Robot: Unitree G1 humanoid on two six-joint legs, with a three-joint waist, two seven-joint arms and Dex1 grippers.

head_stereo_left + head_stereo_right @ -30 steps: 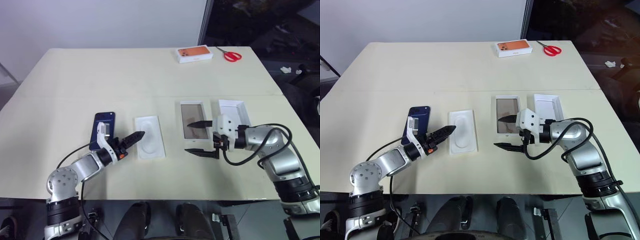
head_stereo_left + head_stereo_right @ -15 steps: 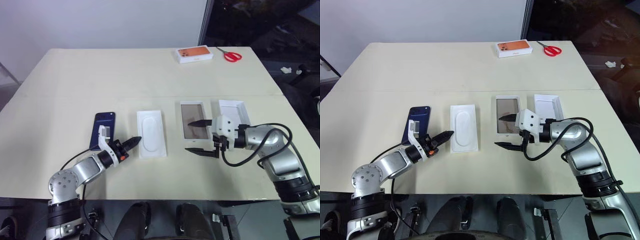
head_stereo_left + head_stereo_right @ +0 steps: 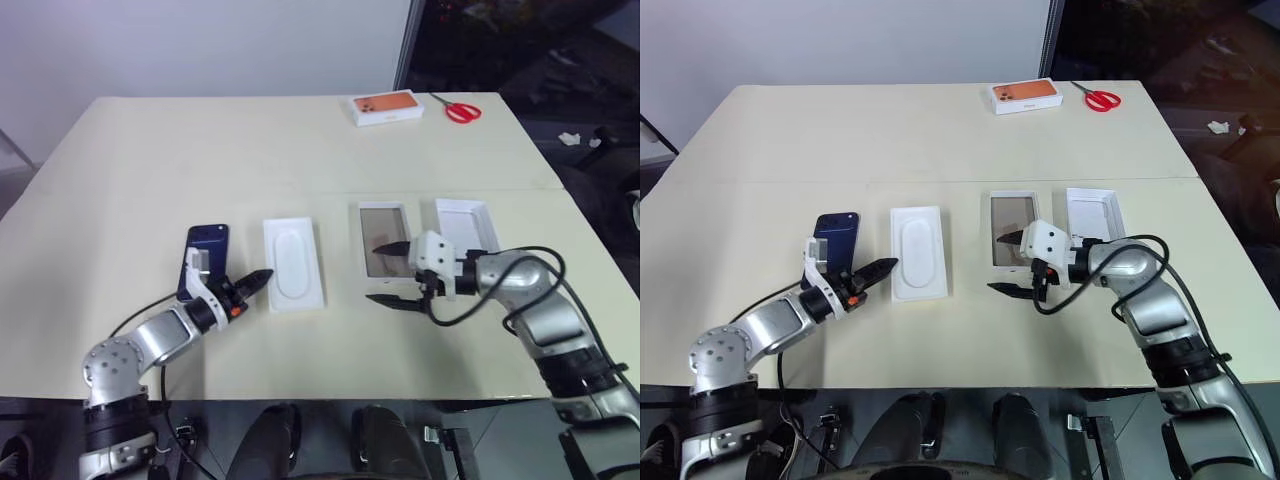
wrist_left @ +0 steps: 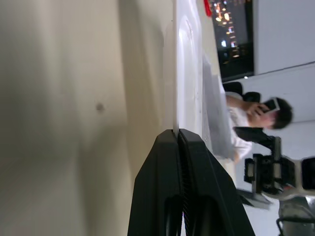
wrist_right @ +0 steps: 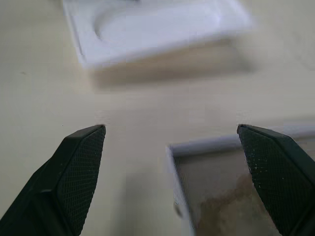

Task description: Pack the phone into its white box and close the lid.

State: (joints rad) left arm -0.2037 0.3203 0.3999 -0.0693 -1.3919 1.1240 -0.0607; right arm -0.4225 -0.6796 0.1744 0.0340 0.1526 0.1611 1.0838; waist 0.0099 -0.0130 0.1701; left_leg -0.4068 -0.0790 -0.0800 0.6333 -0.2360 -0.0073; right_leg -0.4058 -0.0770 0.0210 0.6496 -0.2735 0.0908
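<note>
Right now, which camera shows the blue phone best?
The right eye view: the phone lies whole on the table, beside the left gripper. The left eye view shows much the same, with the gripper's mount covering a little more of it.

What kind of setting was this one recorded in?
Probably an indoor lab or office set up for robot trials: a large pale table against a plain white wall, a dark window, and a person seated in the background.

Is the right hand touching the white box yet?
Apart. In the right wrist view the open fingers straddle the near corner of the white box with bare table between. The left eye view shows the right hand over its near end.
</note>
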